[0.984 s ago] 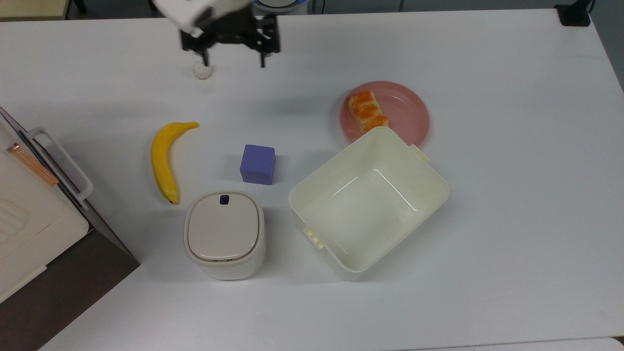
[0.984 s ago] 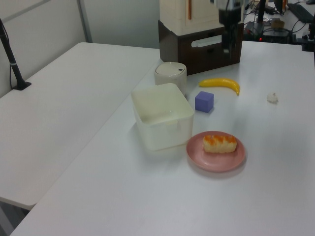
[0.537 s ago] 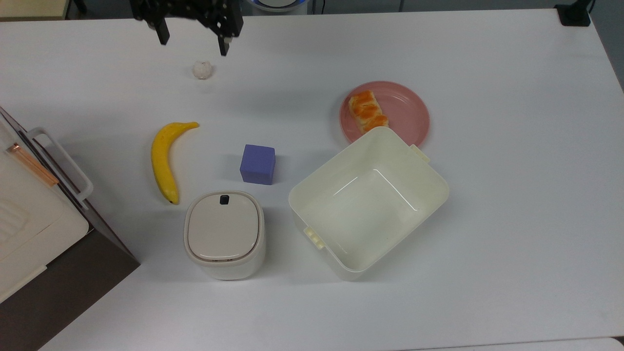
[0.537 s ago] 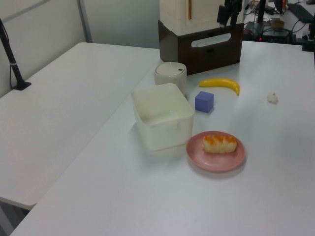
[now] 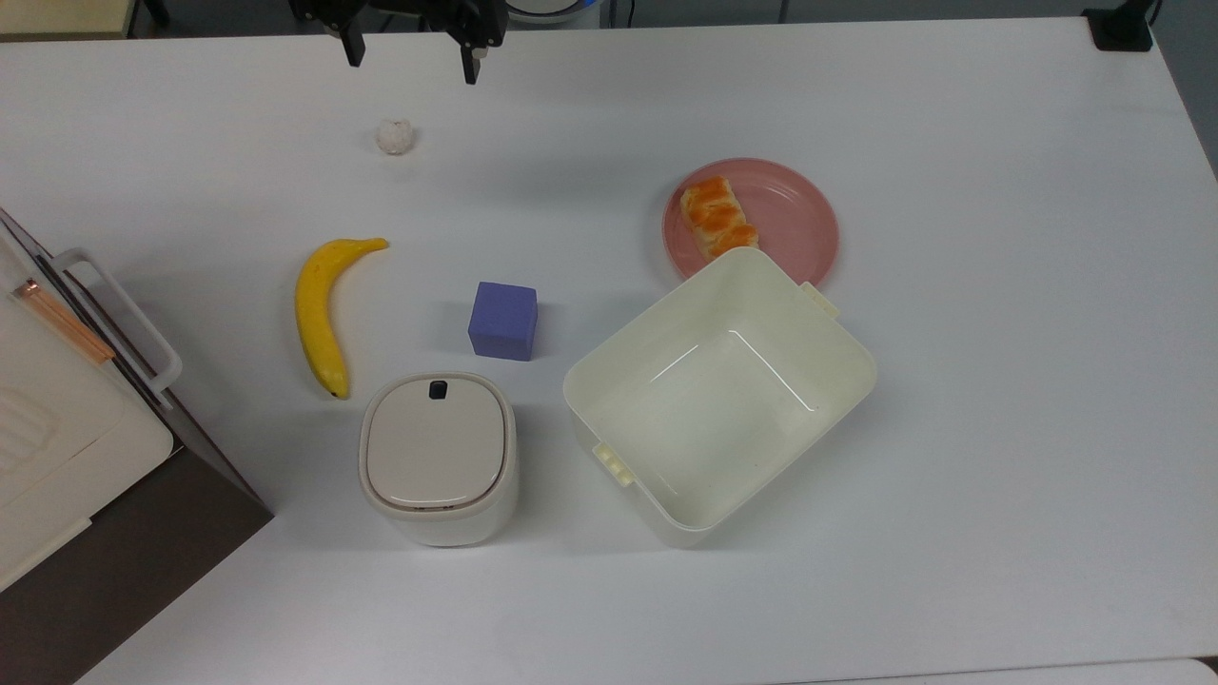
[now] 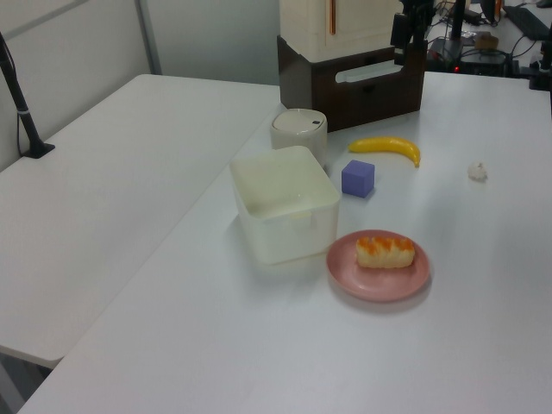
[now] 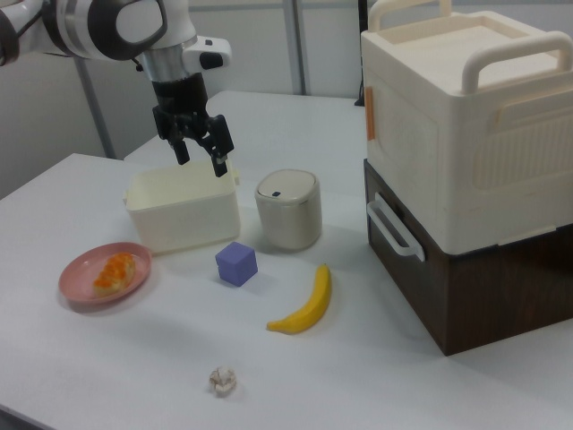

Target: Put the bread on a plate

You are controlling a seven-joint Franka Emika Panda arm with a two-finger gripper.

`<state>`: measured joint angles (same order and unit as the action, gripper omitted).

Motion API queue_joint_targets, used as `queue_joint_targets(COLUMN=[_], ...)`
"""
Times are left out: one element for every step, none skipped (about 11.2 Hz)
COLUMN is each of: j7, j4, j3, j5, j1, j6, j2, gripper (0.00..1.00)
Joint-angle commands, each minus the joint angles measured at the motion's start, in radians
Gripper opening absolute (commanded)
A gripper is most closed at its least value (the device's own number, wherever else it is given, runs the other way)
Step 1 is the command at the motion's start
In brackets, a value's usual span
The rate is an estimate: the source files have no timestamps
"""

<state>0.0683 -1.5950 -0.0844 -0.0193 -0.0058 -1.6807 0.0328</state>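
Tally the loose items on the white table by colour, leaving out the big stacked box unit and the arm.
Yellow: 1, banana
Purple: 1, cube
Pink: 1, plate
Orange-glazed: 1, bread, lying on the plate
Cream: 2, square tub, lidded container
White: 1, lumpy ball
Total: 7

The bread (image 5: 718, 218) has a shiny glazed top; beneath it the plate (image 5: 799, 214) looks smooth, faintly glossy plastic (the table (image 5: 999, 381) under the plate is matt).

bright, even overhead light washes the white table (image 5: 952, 428), shadows sit soft and faint beside the objects. a mild sheen glints inside the cream tub (image 5: 723, 381), and the left view looks slightly hazy.
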Motion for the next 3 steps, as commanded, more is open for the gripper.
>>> queue_joint_targets(j7=[0.028, 0.028, 0.028], j4=[-0.059, -0.059, -0.059], j3=[-0.008, -0.008, -0.008], j5=[0.009, 0.009, 0.009], j1=[0.018, 0.017, 0.018], j6=[-0.03, -0.03, -0.03], j2=[-0.045, -0.045, -0.045], gripper=[1.0, 1.0, 1.0])
